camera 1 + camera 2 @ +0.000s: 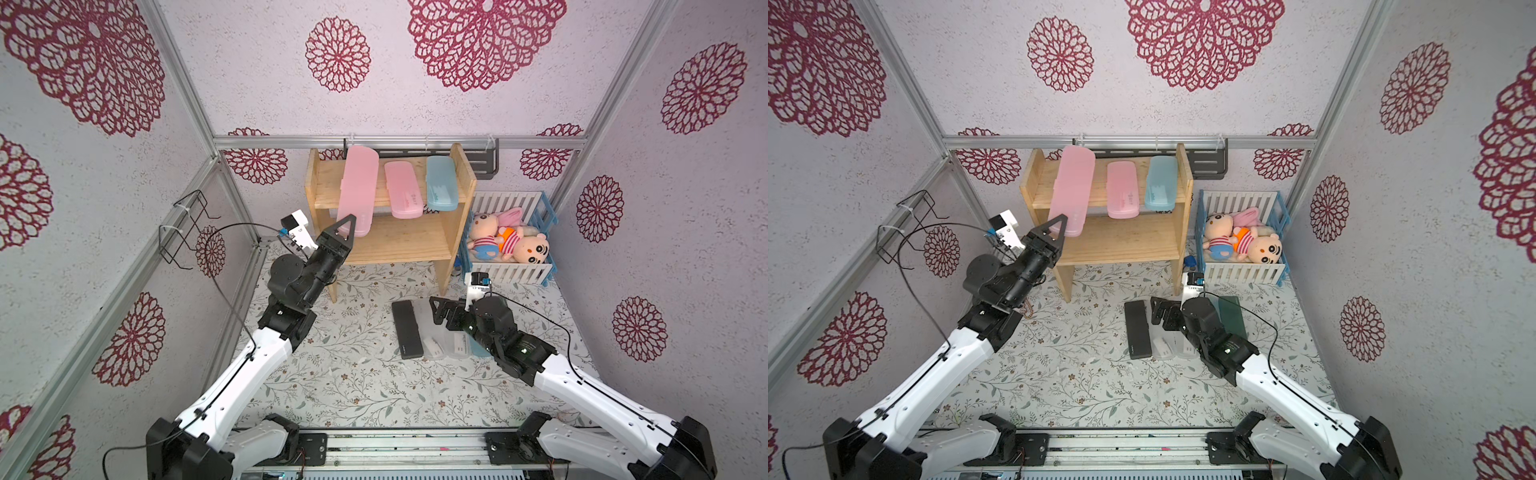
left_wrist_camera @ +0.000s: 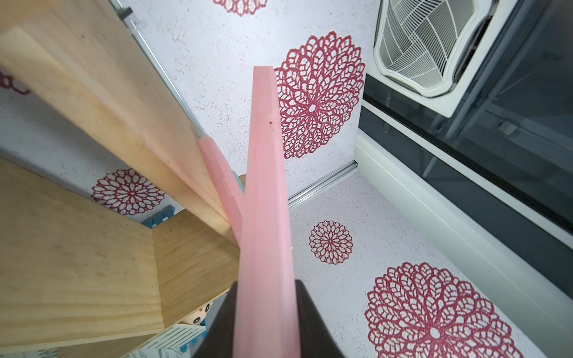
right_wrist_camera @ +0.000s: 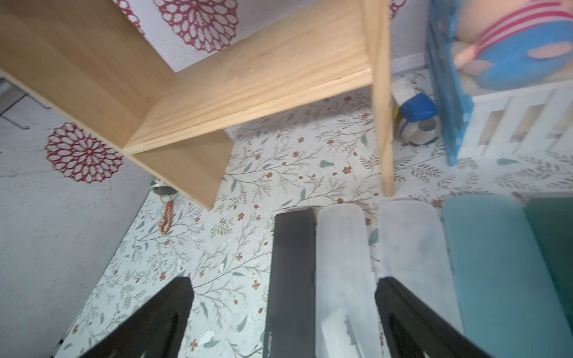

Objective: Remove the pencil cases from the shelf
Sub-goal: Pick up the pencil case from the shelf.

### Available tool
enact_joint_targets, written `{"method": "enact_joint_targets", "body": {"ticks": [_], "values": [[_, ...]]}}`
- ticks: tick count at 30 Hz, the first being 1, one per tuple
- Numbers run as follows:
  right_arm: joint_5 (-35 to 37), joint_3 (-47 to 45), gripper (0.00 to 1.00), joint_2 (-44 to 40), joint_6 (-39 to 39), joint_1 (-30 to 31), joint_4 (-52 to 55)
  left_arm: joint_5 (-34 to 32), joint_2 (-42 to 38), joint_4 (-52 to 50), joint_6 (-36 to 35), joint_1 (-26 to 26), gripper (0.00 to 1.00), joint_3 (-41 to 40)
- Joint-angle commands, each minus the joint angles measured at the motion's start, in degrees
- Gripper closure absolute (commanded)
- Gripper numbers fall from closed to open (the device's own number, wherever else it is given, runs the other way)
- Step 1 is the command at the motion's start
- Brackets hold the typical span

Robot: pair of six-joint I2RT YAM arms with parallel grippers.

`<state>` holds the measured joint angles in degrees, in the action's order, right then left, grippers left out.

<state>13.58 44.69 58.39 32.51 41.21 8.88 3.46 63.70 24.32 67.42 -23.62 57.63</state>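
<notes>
Pink, long and slim, a pencil case (image 1: 358, 183) is pinched at its lower end by the left gripper (image 1: 350, 221), with the jaws pressed onto its broad faces. It is tilted across the front edge of the wooden shelf (image 1: 326, 195) top tier. A shorter pink case (image 1: 403, 190) and a light blue case (image 1: 441, 183) are laid on that tier, overhanging its edge. The right gripper (image 3: 283, 288) is held spread over a floor row, set side by side: black case (image 1: 406, 329), frosted clear cases (image 3: 341, 263), second light blue case (image 3: 496, 263), dark green case (image 1: 1231, 316). Open floral mat (image 1: 353, 374) is seen between the arms.
</notes>
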Motion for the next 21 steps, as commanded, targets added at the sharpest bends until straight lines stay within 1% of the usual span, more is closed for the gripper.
{"method": "enact_joint_targets", "body": {"ticks": [1,7,9,11,14,17,19,21], "values": [[3.3,4.2,0.01,-1.5,-0.8,5.2,-4.8,-2.9,-8.7,-0.4,-13.8,-0.4,1.00,-4.6],[-4.2,4.7,0.01,-3.1,0.2,11.4,-18.4,-6.3,-29.1,-4.6,-31.4,-1.3,1.00,-19.7],[-4.5,7.4,0.01,-1.7,0.4,13.5,-20.3,-8.5,-37.8,-6.7,-36.2,-1.6,1.00,-25.4],[-5.2,10.9,0.01,0.7,1.1,14.9,-21.1,-10.3,-45.2,-11.0,-40.1,-1.7,1.00,-28.9],[-8.6,15.9,0.01,5.8,4.2,15.6,-22.9,-13.7,-53.8,-18.5,-44.3,-1.7,1.00,-31.8],[-9.1,22.1,0.01,12.3,5.9,17.2,-22.5,-15.5,-60.2,-24.7,-47.2,-1.7,1.00,-33.5],[-8.7,27.4,0.01,17.0,6.3,18.3,-20.1,-15.9,-62.9,-28.4,-48.1,-1.7,1.00,-33.6],[-8.1,33.2,0.01,22.2,6.1,19.8,-17.7,-15.8,-63.2,-32.0,-48.4,-1.6,1.00,-32.7]]}}
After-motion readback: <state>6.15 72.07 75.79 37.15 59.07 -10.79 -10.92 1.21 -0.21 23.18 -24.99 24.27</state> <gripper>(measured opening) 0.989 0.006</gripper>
